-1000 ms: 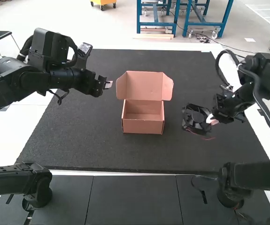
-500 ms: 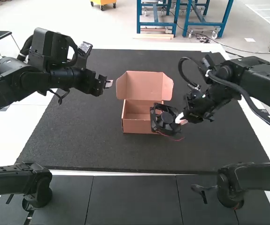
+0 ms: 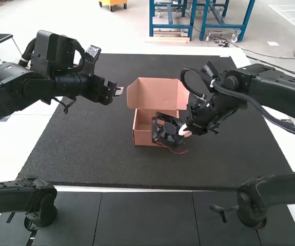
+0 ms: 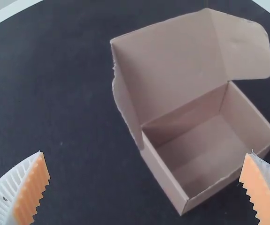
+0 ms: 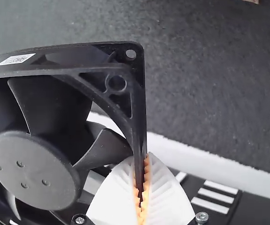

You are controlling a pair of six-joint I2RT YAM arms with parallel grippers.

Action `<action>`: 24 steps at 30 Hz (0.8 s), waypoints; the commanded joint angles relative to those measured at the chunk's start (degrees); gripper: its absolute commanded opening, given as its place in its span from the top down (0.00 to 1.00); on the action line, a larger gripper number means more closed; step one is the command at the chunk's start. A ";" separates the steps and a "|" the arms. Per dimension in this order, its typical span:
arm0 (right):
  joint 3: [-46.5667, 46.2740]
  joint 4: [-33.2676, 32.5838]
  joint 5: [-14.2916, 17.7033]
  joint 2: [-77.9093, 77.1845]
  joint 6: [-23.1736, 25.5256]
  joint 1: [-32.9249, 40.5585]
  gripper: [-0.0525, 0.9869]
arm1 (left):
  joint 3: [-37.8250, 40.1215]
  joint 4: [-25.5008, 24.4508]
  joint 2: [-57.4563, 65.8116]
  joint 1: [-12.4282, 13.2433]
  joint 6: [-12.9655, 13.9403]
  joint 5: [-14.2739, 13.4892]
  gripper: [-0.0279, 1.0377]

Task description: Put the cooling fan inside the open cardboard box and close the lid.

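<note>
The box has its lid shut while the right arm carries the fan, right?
No, the lid is open, standing up behind the box, as the left wrist view shows. The right arm does carry the fan.

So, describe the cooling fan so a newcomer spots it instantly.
On the black mat, find the open cardboard box. By the box's front right corner hangs the cooling fan, its rim between the right arm's fingers. It alone has a square frame around blades.

Robotics lab: robot arms point(image 3: 34, 87) over black mat point(image 3: 85, 148).
</note>
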 commanded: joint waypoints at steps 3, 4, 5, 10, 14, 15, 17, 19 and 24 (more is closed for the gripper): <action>2.87 1.43 2.69 3.73 0.78 4.28 0.97 | 0.12 1.06 0.27 0.53 -0.18 -0.55 0.07; 3.39 2.05 2.77 4.52 0.78 4.89 0.97 | 0.12 1.06 0.27 0.53 -0.18 -0.55 0.07; 4.01 2.14 3.30 5.31 0.78 5.33 0.97 | 0.12 1.06 0.27 0.62 -0.18 -0.64 0.07; 7.17 2.67 4.62 9.35 0.51 6.83 0.97 | 0.12 1.06 0.01 0.53 -0.18 -0.90 0.07; 10.16 3.28 7.17 12.96 -0.28 7.18 0.97 | 0.12 1.15 -0.08 0.53 -0.26 -0.90 0.07; 11.13 3.37 7.87 13.92 -0.63 7.18 0.97 | 0.21 1.15 -0.17 0.62 -0.26 -0.90 0.07; 12.80 3.37 9.02 15.95 -0.98 7.18 0.97 | 0.30 1.24 -0.26 0.62 -0.18 -0.90 0.07; 14.38 3.37 10.07 17.79 -1.77 7.18 0.97 | 0.39 1.33 -0.26 0.53 -0.18 -0.90 0.07; 17.72 3.46 12.18 21.57 -2.83 7.18 0.97 | 0.39 1.76 -0.35 0.53 -0.18 -0.90 0.07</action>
